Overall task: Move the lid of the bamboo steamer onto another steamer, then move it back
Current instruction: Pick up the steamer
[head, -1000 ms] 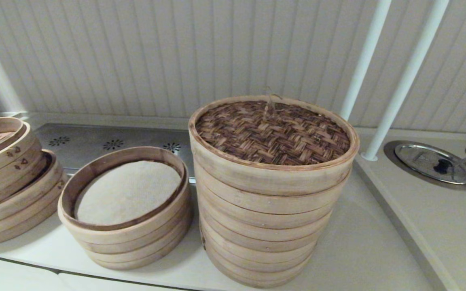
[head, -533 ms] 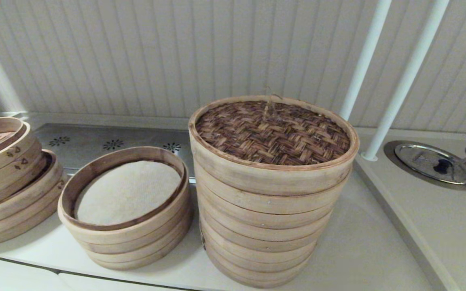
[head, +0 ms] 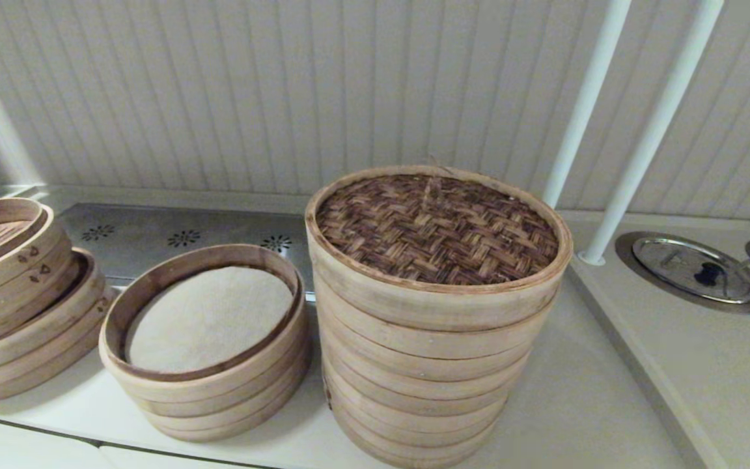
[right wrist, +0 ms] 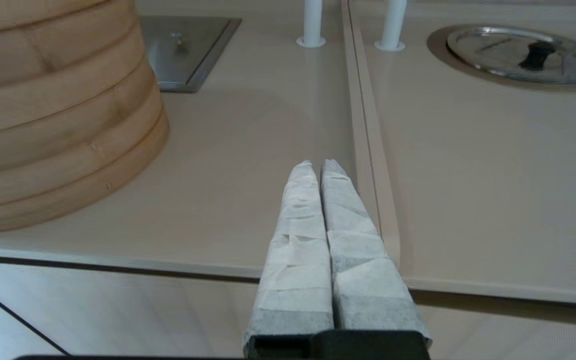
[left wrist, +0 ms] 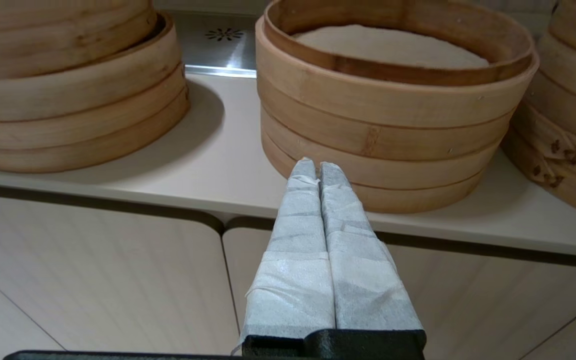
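Observation:
The bamboo steamer lid (head: pixel 437 228), dark herringbone weave in a pale rim, lies flat on another steamer (head: pixel 420 365), the tallest stack of pale rings; its liner is hidden under the lid. Neither arm shows in the head view. My left gripper (left wrist: pixel 316 167) is shut and empty, held low in front of the counter edge, facing the shorter steamer (left wrist: pixel 388 115). That steamer's white cloth liner (head: pixel 209 319) is uncovered. My right gripper (right wrist: pixel 318 167) is shut and empty too, low before the counter, with the tall stack (right wrist: pixel 53 115) off to its side.
A tilted stack of steamers (head: pixel 17 306) stands at the far left. A perforated steel plate (head: pixel 180 234) lies behind the stacks. Two white poles (head: pixel 583 111) rise at the right, beside a round metal cover with a black knob (head: pixel 694 270). Cabinet fronts (left wrist: pixel 93 280) run below the counter.
The whole head view has shifted a little, so everything sits slightly lower in the picture; the camera moved. Nothing on the counter has moved.

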{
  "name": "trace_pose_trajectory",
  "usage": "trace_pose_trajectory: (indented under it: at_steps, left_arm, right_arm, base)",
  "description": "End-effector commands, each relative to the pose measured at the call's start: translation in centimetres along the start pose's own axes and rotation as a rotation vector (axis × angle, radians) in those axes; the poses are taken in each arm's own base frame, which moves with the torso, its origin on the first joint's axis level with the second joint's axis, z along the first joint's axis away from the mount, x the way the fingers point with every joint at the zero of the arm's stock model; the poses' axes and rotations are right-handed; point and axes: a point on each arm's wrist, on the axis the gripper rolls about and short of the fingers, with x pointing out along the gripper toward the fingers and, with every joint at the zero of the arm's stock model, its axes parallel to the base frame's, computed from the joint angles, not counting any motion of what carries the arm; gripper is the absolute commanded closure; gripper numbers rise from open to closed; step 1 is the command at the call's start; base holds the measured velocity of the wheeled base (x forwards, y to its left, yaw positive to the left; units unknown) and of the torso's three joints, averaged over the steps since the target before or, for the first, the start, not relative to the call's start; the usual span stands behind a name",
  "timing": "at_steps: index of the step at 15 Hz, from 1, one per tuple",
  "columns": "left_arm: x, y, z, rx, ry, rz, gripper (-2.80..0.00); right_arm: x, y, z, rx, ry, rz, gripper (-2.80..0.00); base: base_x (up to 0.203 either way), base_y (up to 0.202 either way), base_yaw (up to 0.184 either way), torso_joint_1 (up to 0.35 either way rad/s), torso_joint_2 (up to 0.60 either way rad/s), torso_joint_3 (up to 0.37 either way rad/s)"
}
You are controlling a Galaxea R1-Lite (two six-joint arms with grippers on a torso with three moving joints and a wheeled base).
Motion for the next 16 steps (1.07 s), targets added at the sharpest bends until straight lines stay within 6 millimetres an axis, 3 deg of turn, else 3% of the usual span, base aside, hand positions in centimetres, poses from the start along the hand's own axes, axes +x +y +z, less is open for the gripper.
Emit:
trace_pose_trajectory:
  at_steps: [1,16]
  left_arm:
    - [0.01,0.00,0.01,0.000,0.001,0.001,0.00]
    - [0.01,0.00,0.01,0.000,0.001,0.001,0.00]
  right_arm:
    - [0.02,0.00,-0.04,0.000,0.003,0.000,0.00]
    - [0.02,0.00,-0.04,0.000,0.003,-0.002,0.00]
  base:
    - [0.000,0.000,0.000,0.152,-0.33,-0.175]
    - [0.000,0.000,0.000,0.109,-0.23,-0.125]
